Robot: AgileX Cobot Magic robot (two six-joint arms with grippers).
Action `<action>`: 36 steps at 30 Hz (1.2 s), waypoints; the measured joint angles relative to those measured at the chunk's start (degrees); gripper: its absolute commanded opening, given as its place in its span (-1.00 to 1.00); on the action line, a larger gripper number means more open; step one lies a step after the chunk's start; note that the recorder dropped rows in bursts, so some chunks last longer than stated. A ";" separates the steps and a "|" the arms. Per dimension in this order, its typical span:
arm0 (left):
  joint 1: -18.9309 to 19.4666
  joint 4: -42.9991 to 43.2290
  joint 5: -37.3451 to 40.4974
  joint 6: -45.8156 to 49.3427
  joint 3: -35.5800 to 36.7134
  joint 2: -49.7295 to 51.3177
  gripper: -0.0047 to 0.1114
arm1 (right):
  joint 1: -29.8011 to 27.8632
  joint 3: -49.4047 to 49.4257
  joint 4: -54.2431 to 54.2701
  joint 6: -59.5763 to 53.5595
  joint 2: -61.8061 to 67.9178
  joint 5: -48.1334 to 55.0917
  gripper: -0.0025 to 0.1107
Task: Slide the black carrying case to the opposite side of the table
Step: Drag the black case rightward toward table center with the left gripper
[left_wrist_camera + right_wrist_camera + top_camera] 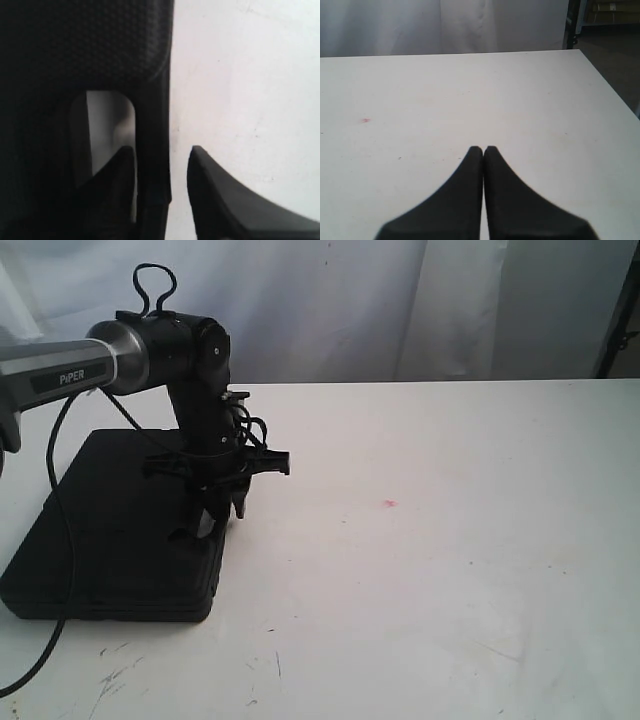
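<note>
Flat rectangular matte black plastic case [110, 530] lies flat on the near left part of the large plain white bench [450, 580], its right edge left of the bench's middle. A silver-and-black arm marked PiPER [70, 375] reaches in from the left, and the left end effector [215, 518] points down at the right edge of the case. In the left wrist view the left end effector [161, 150] is spread and straddles the handle bar of the case [100, 50] - one finger [117, 180] sits in the moulded cut-out slot [107, 120], the other finger [215, 200] is outside the edge over the bench. A sliver of white shows between the outer finger and the case edge, so nothing is pinched; cannot tell if the inner finger touches the bar. The right end effector [483, 148] has its fingers pressed together on nothing, above the bench - not seen in the exterior view. A tiny pink spot [389, 504] sits right of the case, well apart from it. Faint dark scuff marks [115, 675] lie on the bench in front of the case, and a white curtain [400, 300] hangs behind
</note>
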 measured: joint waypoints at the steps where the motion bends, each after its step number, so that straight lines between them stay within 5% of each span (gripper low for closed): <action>1: 0.00 -0.23 0.00 0.00 0.00 0.00 -0.60 | 0.00 0.00 0.00 0.00 0.00 0.00 -0.96; 3: -0.10 0.30 0.11 0.12 0.00 0.00 -0.92 | 0.00 0.00 0.00 0.00 0.00 0.00 -0.96; 11: -4.26 -0.01 -2.76 0.35 0.00 0.00 -0.92 | 0.00 0.00 0.00 0.00 0.00 0.00 -0.96; 21: -5.70 -8.04 -6.71 -0.03 0.00 0.00 -0.92 | 0.00 0.00 0.00 0.00 0.00 0.00 -0.96; 36: -8.06 -6.05 -5.97 -3.25 -3.46 1.01 -0.92 | 0.00 0.00 0.00 0.00 0.00 0.00 -0.96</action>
